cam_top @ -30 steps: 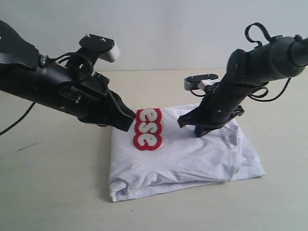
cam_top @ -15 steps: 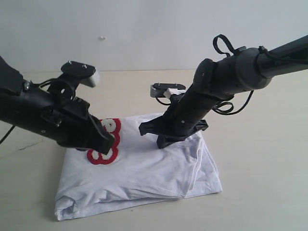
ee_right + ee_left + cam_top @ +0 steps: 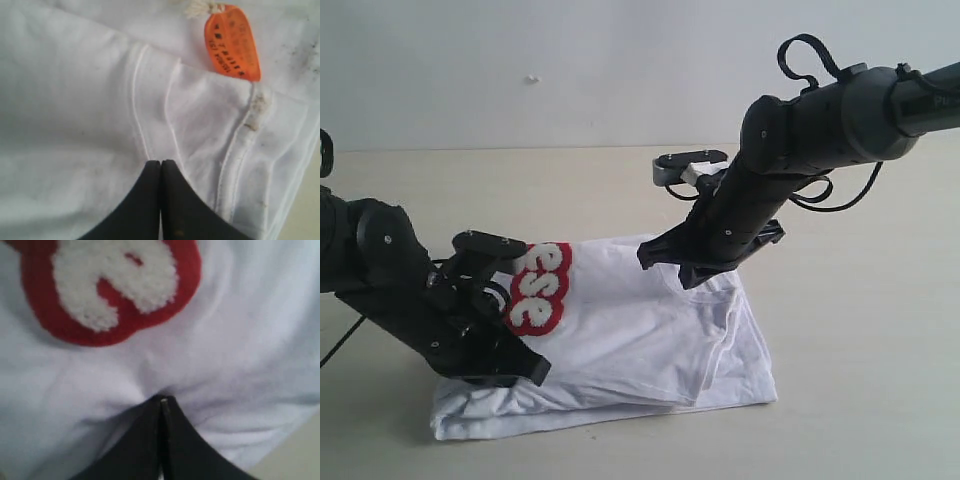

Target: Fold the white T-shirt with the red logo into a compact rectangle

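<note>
The white T-shirt (image 3: 640,340) lies folded in a rough rectangle on the table. Its red logo (image 3: 538,288) faces up at the left end, showing the letters "ese". My left gripper (image 3: 532,368) is low at the shirt's front left. In the left wrist view it (image 3: 162,399) is shut, with white cloth (image 3: 240,340) puckered at its tips, just short of the logo (image 3: 110,285). My right gripper (image 3: 692,278) is at the shirt's far edge. In the right wrist view it (image 3: 160,161) is shut, its tips against a hem, near the collar (image 3: 245,145) and orange tag (image 3: 232,42).
The shirt rests on a bare beige table (image 3: 860,330) with a pale wall behind it. Bare tabletop shows to the right of the shirt, in front of it and behind it. A dark cable (image 3: 340,340) trails at the far left.
The shirt slid left across the table, then stopped. My left arm dropped low to the shirt's front left edge. My right arm went left with the shirt, then eased slightly right.
</note>
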`<state>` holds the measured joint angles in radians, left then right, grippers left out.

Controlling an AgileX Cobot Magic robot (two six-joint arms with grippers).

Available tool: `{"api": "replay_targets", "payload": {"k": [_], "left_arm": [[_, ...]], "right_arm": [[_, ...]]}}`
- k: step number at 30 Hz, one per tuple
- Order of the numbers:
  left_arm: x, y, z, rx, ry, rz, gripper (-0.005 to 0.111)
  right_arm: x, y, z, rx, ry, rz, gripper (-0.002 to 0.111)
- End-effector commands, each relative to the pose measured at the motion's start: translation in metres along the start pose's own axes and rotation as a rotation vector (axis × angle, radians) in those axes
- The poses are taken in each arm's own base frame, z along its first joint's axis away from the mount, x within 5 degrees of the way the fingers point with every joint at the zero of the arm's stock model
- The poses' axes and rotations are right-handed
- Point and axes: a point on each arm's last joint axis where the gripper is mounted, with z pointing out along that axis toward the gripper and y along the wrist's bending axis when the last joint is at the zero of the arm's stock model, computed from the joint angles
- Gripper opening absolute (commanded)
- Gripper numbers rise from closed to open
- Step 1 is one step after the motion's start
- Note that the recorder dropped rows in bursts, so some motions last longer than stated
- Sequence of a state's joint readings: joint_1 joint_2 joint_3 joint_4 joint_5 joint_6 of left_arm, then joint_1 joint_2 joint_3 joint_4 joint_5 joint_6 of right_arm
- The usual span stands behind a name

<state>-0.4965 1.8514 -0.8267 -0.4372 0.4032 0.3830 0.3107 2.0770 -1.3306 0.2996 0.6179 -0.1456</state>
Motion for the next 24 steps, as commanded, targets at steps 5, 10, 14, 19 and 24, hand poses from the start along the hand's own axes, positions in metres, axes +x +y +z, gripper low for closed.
{"api": "replay_targets", "payload": {"k": [5,10,14,19,24], "left_arm": [[-0.014,0.023,-0.021,-0.088,-0.191,-0.054,0.0],[-0.009,-0.015,-0.043,-0.001,-0.161,0.027,0.0],[-0.008,-0.027,-0.04,0.003,-0.158,0.081,0.0],[-0.016,-0.019,-0.028,-0.075,-0.215,0.211,0.0],[-0.041,-0.002,-0.048,-0.12,-0.477,0.019,0.0]], "right_arm": [[-0.012,-0.005,0.005,0.03,-0.13,-0.004,0.0],[-0.011,-0.016,0.03,0.092,-0.145,-0.024,0.0],[-0.012,-0.019,0.029,0.126,-0.155,-0.039,0.0],[-0.016,-0.016,0.016,0.124,-0.188,-0.044,0.0],[-0.016,-0.012,-0.002,0.121,-0.167,-0.063,0.0]]}}
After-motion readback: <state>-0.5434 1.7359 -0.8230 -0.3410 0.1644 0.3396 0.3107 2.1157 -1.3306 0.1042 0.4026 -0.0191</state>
